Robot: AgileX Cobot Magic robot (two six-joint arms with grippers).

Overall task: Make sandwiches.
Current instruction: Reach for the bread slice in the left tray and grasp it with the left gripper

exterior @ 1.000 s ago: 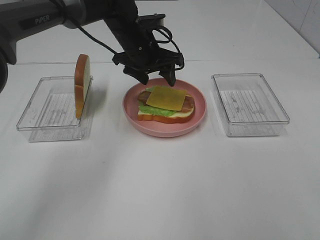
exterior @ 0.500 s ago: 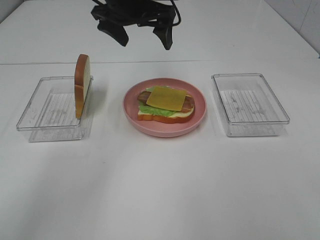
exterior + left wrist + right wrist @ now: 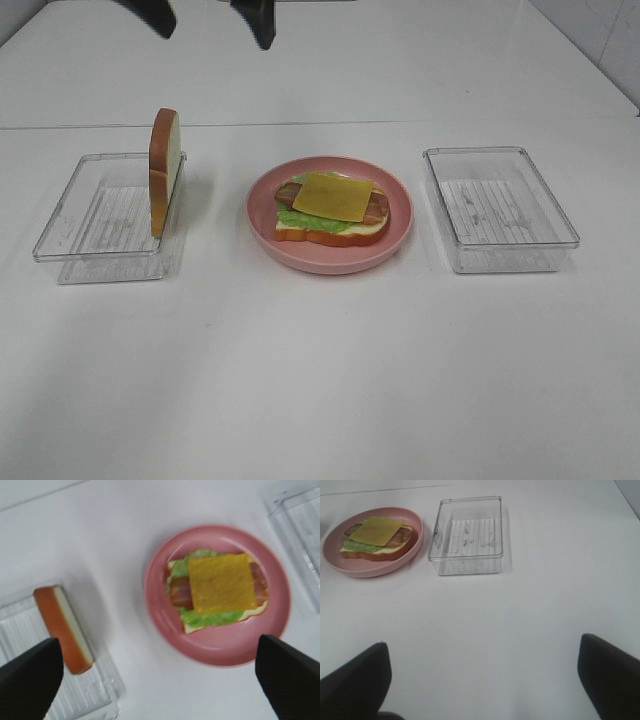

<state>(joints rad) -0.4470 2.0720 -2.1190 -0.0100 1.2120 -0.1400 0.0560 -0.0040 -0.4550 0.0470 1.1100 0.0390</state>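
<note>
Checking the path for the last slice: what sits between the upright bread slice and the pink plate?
Only the clear tray's wall and bare white table separate the bread slice from the pink plate, as the high view shows.

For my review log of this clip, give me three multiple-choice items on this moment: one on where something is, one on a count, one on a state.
1. Where is the spare bread slice?
A. flat on the pink plate
B. standing on edge in the left clear container
C. in the right clear container

2. How many clear containers are on the table?
A. one
B. two
C. three

3. What lies on top of the stack on the pink plate?
A. a second bread slice
B. the lettuce leaf
C. the cheese slice

Answers:
1 B: the slice stands upright against the inner wall of the left container.
2 B: one container sits on each side of the plate, the right container holding nothing.
3 C: the yellow cheese slice is uppermost, over meat strips, lettuce and the bottom bread.
</note>
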